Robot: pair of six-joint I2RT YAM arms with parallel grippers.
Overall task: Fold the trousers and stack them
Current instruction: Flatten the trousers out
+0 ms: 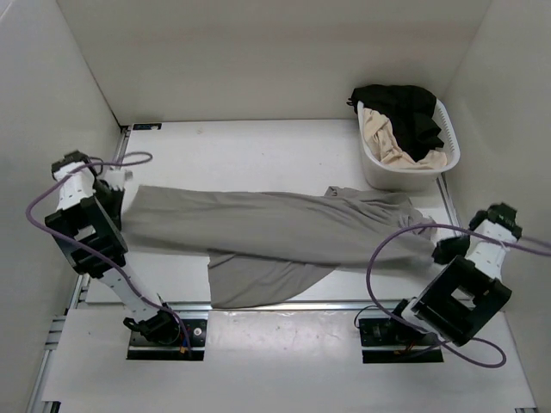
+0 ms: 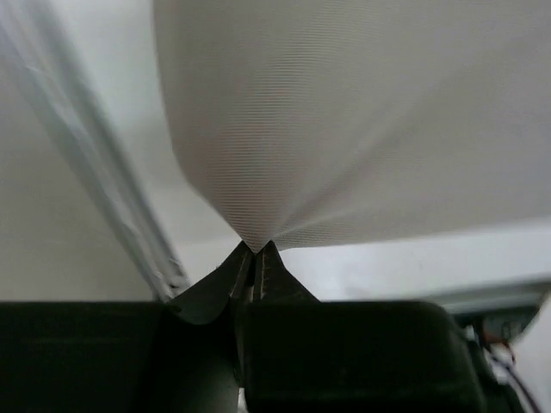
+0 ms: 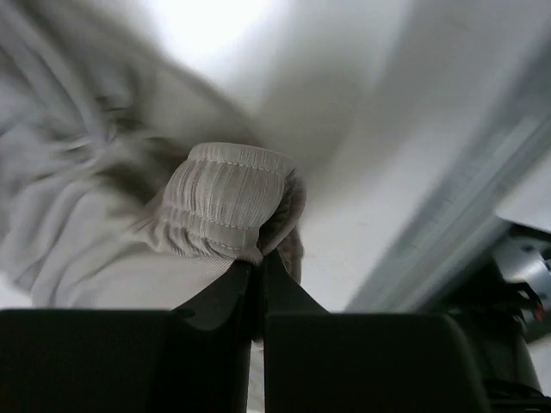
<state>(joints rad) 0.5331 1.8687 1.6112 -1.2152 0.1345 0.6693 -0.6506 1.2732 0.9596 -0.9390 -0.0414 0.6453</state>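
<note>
Trousers, long, plain grey and of thin wrinkly fabric (image 1: 275,237), lie stretched across the white table (image 1: 250,146) in the top view. They reach from the left gripper (image 1: 127,193) at one end to the right gripper (image 1: 439,247) at the other, with one leg sagging toward the near edge. Cloth and arm hide both sets of fingertips, so the grip is hard to judge from above. A white plastic basket with a slotted wall (image 1: 392,176) stands at the far right corner, just beyond the trousers' right end. It holds a crumpled beige garment (image 1: 383,138) with a black garment (image 1: 409,116) heaped over it; what lies beneath is out of sight. In the left wrist view the two dark fingers (image 2: 269,262) are pressed together on a pinch of the grey cloth, which fans upward, taut, its edges cut off by the frame. In the right wrist view the fingers are clamped on the trousers' ribbed elastic waistband (image 3: 228,202), bunched above the tips. The fabric to the left is blurred, and a pale rail (image 3: 465,206) at the right is out of focus.
</note>
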